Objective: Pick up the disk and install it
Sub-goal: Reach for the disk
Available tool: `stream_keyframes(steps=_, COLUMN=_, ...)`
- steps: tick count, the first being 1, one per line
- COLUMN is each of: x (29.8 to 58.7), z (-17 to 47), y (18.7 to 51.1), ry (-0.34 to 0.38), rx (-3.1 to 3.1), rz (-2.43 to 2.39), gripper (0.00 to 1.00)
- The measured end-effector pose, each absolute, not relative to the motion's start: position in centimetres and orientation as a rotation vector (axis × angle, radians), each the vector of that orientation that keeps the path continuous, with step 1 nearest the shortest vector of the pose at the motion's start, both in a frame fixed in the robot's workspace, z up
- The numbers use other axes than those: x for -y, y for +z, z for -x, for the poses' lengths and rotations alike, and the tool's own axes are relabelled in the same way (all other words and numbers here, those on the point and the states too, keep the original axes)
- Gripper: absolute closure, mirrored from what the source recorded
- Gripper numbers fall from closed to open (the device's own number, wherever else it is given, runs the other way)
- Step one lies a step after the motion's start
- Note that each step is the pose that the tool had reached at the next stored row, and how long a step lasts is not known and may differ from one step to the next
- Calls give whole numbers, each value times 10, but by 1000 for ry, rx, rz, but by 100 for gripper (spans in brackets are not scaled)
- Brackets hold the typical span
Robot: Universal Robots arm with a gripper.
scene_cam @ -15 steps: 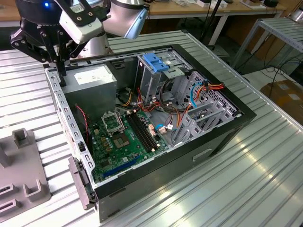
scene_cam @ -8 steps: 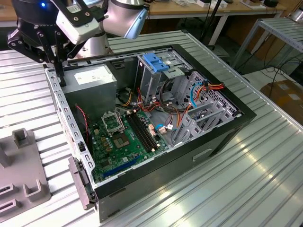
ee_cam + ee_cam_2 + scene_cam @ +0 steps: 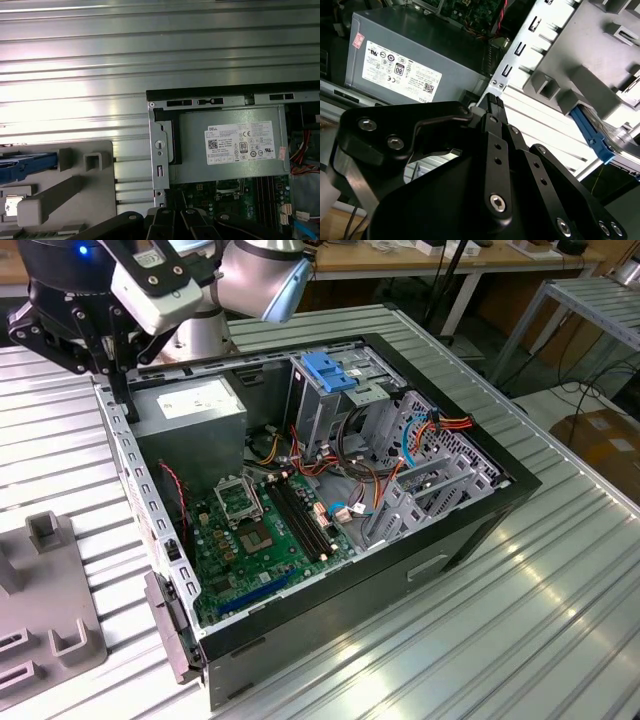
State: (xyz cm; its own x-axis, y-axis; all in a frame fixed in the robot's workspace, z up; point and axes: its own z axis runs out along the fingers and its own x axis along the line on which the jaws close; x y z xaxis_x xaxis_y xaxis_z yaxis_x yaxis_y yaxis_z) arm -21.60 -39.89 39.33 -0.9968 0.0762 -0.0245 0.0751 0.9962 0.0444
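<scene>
One step is in hand, by my judgement: the reach toward the disk (image 3: pixel 27 166), which I have not yet picked up. My gripper (image 3: pixel 492 101) is closed with nothing between the fingers. It hangs just above a corner of the open computer case (image 3: pixel 470 530), close to the power supply (image 3: pixel 420 55). The disk lies well apart from my fingertips, beyond the case wall, resting in the grey holder (image 3: pixel 85 200) on the ribbed table (image 3: pixel 150 60). Its blue edge shows in both wrist views; most of its body is hidden.

To do the reach well:

1. Pass clear above the case wall when crossing it, because the fingertips sit close to its edge.
2. Part the fingers fully before descending.
3. Square the fingers to the disk's long edges so that both pads meet it evenly.
4. Avoid the holder's raised posts, which stand just beside the disk.
5. Grip firmly. Smooth metal is likely to slip or tilt.
</scene>
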Motion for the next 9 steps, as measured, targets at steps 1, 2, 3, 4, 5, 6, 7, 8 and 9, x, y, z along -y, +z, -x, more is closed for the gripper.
stream_keyframes(steps=1, x=399, z=217, y=393, ry=68, rx=-3113, rz=-118, gripper=90)
stream_keyframes(steps=2, x=399, z=218, y=393, ry=68, rx=-3112, rz=-118, gripper=90)
stream_keyframes(steps=3, x=399, z=219, y=393, ry=68, rx=-3112, rz=-118, gripper=90)
stream_keyframes(steps=4, x=399, z=220, y=393, ry=68, rx=-3112, rz=-118, gripper=90)
stream_keyframes(steps=5, x=399, z=221, y=393, ry=68, rx=-3112, rz=-118, gripper=90)
stream_keyframes(steps=6, x=399, z=221, y=393, ry=68, rx=-3112, rz=-118, gripper=90)
stream_keyframes(steps=7, x=399, z=222, y=393, ry=68, rx=-3112, rz=-118, gripper=90)
stream_keyframes(steps=8, x=399, z=222, y=393, ry=68, rx=-3113, rz=-118, gripper=90)
stream_keyframes(steps=9, x=399, z=223, y=393, ry=68, rx=-3113, rz=-118, gripper=90)
